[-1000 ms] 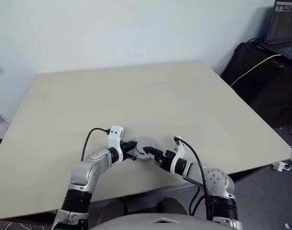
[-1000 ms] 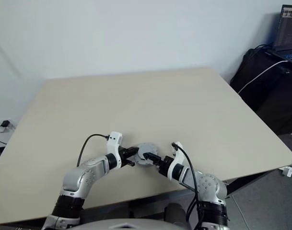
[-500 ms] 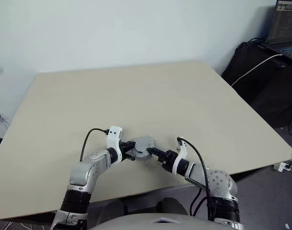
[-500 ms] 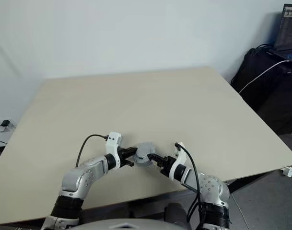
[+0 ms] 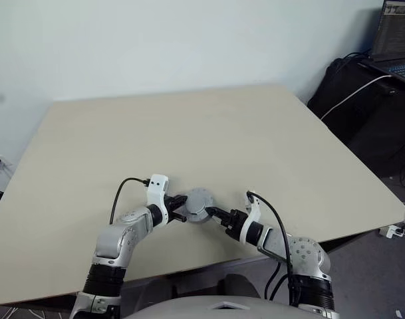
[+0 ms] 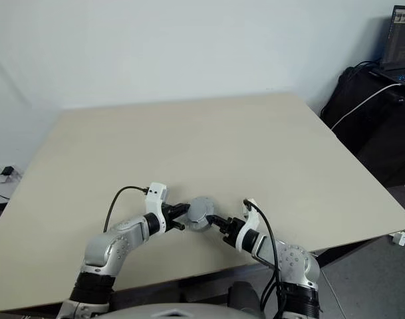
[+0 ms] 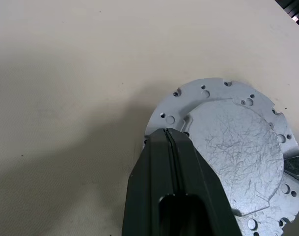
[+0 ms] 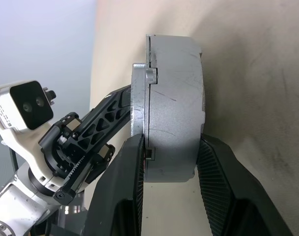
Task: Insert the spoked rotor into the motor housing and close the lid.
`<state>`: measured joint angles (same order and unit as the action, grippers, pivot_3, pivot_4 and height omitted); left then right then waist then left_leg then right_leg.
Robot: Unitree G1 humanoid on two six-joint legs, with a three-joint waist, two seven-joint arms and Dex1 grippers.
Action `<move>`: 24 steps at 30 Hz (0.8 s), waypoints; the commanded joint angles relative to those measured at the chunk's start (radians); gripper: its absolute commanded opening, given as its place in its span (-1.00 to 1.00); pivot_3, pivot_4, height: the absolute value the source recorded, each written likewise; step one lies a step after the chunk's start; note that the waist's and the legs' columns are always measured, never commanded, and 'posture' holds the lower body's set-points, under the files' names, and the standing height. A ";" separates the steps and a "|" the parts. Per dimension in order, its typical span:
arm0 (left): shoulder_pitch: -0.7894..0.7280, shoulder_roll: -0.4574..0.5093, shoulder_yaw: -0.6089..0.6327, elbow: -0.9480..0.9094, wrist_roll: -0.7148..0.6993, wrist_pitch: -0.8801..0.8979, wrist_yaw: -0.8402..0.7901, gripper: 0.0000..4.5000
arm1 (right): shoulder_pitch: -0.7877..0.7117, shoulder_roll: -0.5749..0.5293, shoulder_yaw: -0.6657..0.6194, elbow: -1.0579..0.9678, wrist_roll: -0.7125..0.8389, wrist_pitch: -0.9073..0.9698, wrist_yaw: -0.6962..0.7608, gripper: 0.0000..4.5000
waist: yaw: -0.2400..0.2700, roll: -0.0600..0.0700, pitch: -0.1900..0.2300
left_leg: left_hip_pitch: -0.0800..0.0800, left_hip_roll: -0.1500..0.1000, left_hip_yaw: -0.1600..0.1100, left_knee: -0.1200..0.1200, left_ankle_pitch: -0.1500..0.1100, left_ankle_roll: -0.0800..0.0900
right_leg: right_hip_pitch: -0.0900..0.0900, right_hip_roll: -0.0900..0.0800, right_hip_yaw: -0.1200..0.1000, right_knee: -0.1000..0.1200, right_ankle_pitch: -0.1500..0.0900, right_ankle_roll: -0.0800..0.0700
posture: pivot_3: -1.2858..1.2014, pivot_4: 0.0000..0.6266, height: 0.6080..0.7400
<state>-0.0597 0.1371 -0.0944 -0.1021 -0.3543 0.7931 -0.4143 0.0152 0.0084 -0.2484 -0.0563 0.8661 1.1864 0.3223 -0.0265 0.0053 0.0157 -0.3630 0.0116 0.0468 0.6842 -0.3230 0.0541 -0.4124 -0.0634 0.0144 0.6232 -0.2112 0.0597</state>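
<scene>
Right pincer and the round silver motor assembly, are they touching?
Touching. In the right wrist view, the right pincer has its two black fingers pressed against opposite faces of the motor assembly, clamping it edgewise.

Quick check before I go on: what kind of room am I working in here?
Probably an office or lab test space: a large bare beige table against a plain white wall, with a laptop and cables off to one side.
</scene>
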 commanded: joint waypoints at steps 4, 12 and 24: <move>0.019 -0.049 0.016 -0.026 -0.015 -0.052 0.025 -1.00 | 0.000 0.021 0.020 -0.047 0.041 0.001 0.005 -0.45 | -0.001 0.000 0.000 | 0.000 0.000 0.000 0.000 0.000 0.000 | 0.000 0.000 0.000 0.000 0.000 0.000 | 0.03 -1.00 1.00; 0.038 -0.144 0.158 -0.076 -0.091 -0.077 0.115 -1.00 | 0.003 0.024 0.007 -0.043 0.044 -0.008 -0.003 -0.45 | -0.007 -0.002 0.002 | -0.002 0.001 0.000 0.000 0.000 0.000 | -0.003 0.001 0.000 0.000 0.000 0.000 | 0.03 -1.00 1.00; 0.277 -0.240 0.345 -0.202 -0.441 -0.042 0.095 -0.59 | -0.007 0.054 -0.047 -0.064 0.132 -0.009 -0.009 -0.46 | -0.010 -0.005 0.006 | -0.005 0.001 0.000 -0.001 0.000 0.000 | -0.005 0.000 -0.001 0.000 -0.001 -0.001 | 0.03 -1.00 1.00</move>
<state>0.1981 -0.0630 0.2320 -0.2543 -0.7244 0.7383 -0.3081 0.0286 0.0464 -0.2808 -0.0617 0.9266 1.1864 0.2970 -0.0366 0.0001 0.0222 -0.3684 0.0133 0.0466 0.6835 -0.3233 0.0541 -0.4180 -0.0631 0.0137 0.6228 -0.2119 0.0586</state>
